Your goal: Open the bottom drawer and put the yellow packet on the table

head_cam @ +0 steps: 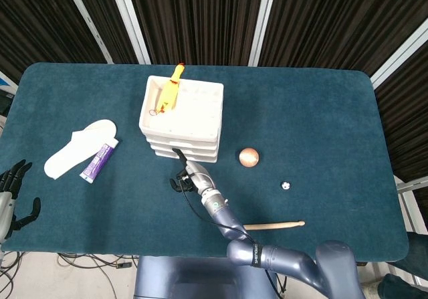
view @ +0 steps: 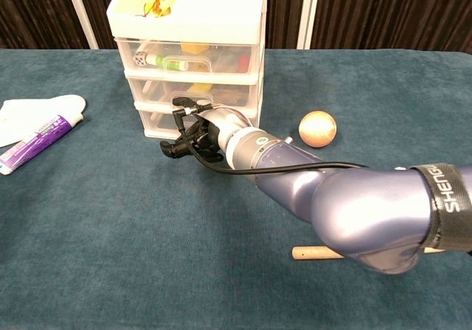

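Covering the counter [head_cam: 321, 112]: a dark teal, carpet-like cloth runs edge to edge, its corners rounded in the head view.
Room: dark vertically ribbed wall panels split by pale slanted strips [head_cam: 127, 18] stand behind the counter; cables lie on the floor at its near edge.
Drawer unit [head_cam: 182, 115]: a white plastic stack of clear-fronted drawers stands left of centre on the cloth; a yellow rubber-chicken toy [head_cam: 170, 91] lies across its top at the far-left corner.
Bottom drawer [view: 158, 122]: it sits level with the drawers above and looks shut.
Yellow packet: a yellow item [view: 200, 88] shows through the middle drawer front in the chest view; whether that is the packet, or what the bottom drawer holds, cannot be told.
Right hand [view: 193, 132]: its dark fingers are curled in at the front of the bottom drawer, at or just before the handle; whether they actually grip it cannot be told.
Left hand [head_cam: 12, 195]: it hangs at the counter's near-left edge, fingers apart, holding nothing.
Left of the drawers: a white insole [head_cam: 77, 146] with a purple-and-white tube [head_cam: 99, 160] beside it.
Right of the drawers: a brownish ball [head_cam: 249, 156], a small soccer ball [head_cam: 285, 185] further right, and a wooden stick [head_cam: 275, 225] near the front edge.
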You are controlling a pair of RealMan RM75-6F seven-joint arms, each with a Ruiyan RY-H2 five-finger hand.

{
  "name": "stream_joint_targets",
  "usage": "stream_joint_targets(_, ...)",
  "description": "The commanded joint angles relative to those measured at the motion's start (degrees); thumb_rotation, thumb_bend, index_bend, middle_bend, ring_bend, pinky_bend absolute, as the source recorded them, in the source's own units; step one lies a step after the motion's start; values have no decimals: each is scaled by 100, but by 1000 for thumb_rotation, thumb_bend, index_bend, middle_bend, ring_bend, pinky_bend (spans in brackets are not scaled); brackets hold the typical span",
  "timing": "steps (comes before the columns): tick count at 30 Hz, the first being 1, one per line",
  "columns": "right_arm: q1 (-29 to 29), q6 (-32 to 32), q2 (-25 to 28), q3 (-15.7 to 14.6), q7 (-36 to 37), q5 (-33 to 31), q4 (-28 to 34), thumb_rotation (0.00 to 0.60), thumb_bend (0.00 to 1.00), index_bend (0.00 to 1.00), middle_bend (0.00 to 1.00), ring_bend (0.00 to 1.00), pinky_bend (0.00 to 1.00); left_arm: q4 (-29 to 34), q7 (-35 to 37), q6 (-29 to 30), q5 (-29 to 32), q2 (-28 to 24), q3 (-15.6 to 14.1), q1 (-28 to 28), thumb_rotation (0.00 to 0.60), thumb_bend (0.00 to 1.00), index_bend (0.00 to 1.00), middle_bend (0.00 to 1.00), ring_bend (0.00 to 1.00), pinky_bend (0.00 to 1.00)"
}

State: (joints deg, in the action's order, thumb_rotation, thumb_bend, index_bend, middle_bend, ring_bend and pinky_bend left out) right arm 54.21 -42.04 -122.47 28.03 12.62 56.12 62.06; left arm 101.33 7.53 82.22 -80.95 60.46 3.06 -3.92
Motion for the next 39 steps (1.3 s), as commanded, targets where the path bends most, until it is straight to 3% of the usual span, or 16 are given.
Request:
stream_joint_targets(1,9,13,-2,-7,9,5,-12,600,510,0,897,981,1000,0,-1,-5,2,-1,-1,-1,600,512,22,0,0,0)
stream_joint_targets(17,-41,50,94,-135,57,91,188,600,509,0,895,981,1000,2,-12,-18,13,-1,-1,-5,600,512,22,0,0,0)
stream_joint_targets(39,-318,-30,238,-541,-28,200,732,600,510,0,891,979,1000,-5,-18,-31,25,0,-4,-6,600,512,22,0,0,0)
